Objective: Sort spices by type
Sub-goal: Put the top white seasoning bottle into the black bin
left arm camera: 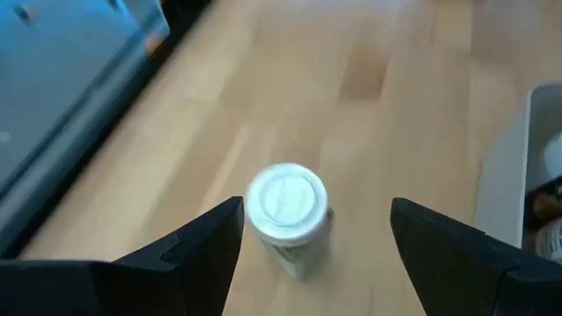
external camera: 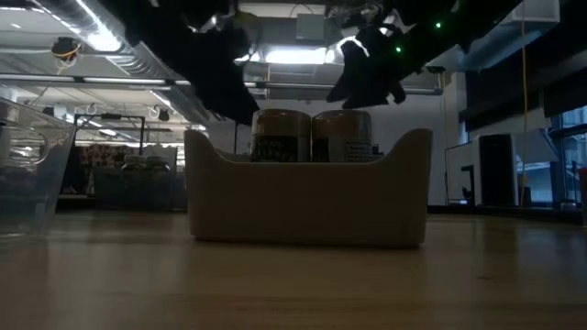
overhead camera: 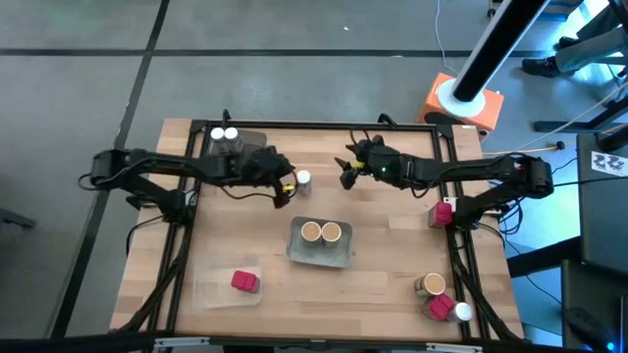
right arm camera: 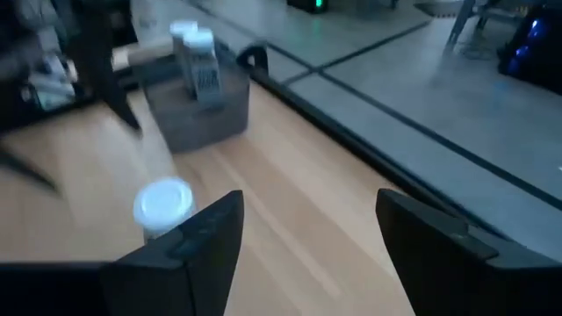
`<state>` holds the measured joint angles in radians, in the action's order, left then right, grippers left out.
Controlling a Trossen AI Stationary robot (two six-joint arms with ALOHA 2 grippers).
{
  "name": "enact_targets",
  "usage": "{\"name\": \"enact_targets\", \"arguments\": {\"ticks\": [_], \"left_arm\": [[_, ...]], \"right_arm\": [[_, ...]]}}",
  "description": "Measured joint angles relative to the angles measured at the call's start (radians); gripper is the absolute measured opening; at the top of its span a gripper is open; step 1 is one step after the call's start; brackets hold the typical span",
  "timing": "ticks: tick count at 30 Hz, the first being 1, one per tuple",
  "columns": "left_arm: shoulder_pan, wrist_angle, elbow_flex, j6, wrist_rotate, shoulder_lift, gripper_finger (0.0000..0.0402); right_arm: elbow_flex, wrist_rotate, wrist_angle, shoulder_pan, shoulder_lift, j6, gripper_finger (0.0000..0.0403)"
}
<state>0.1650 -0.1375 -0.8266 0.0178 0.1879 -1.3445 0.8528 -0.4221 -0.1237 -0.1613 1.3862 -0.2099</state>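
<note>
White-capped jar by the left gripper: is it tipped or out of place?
The white-capped jar stands upright on bare table, outside any tray, just ahead of the open left gripper. Its two matches sit in the grey tray at the back. Nothing looks spilled or damaged.

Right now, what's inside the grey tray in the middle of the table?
Two tan-lidded jars stand side by side in the grey tray, lids up. The tray's wall hides their lower halves in the low view; nothing else shows inside.
</note>
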Motion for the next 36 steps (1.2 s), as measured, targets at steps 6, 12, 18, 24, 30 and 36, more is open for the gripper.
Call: {"name": "enact_targets", "arguments": {"ticks": [6, 12, 18, 24, 30, 36], "left_arm": [[0.0, -0.098, -0.139, 0.059, -0.002, -0.17, 0.0276], [-0.002, -0.1, -0.181, 0.108, 0.018, -0.238, 0.0276], [0.002, -0.116, -0.181, 0.117, 0.131, -0.243, 0.0276], [0.002, -0.116, -0.181, 0.136, 0.15, -0.243, 0.0276], [-0.009, -0.112, -0.181, 0.133, 0.183, -0.208, 0.0276], [0.006, -0.113, -0.181, 0.169, 0.284, -0.184, 0.0276]], "right_arm": [[0.016, 0.059, 0.057, -0.009, 0.0, 0.01, 0.0259], [0.016, 0.075, 0.172, -0.009, 0.001, -0.002, 0.0259], [0.016, 0.049, 0.165, -0.01, 0.001, -0.019, 0.0259], [0.016, 0.049, 0.122, -0.009, 0.001, -0.02, 0.0259], [0.016, 0.049, 0.125, -0.009, 0.001, -0.02, 0.0259], [0.016, 0.049, 0.125, -0.009, 0.001, -0.02, 0.0259]]}}
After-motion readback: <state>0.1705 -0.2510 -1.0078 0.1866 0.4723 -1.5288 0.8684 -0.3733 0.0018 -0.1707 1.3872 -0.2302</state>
